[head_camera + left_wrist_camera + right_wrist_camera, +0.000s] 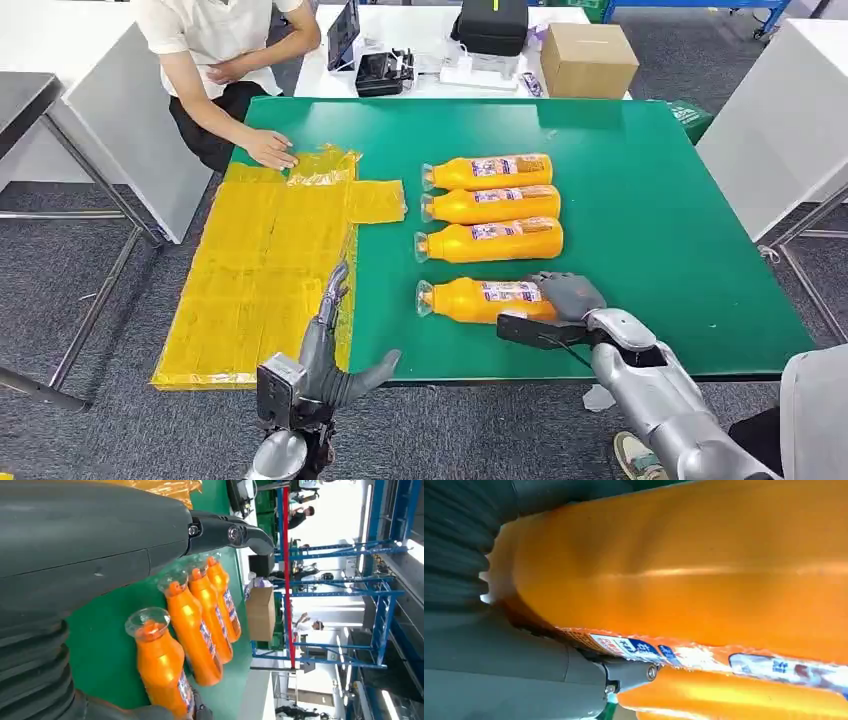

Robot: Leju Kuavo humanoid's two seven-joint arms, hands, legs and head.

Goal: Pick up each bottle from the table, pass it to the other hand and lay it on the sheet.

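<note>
Right hand wrapped round nearest bottle on the bench. Left hand spread, holding nothing. Could slip, roll, knock next bottle.

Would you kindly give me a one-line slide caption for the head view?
Right hand on nearest of four orange bottles lying on green table; left hand open.

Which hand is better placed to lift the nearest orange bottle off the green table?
The right hand: it already rests on the base end of the nearest orange plastic bottle. The left hand hovers open at the yellow sheet, ready to receive it.
</note>
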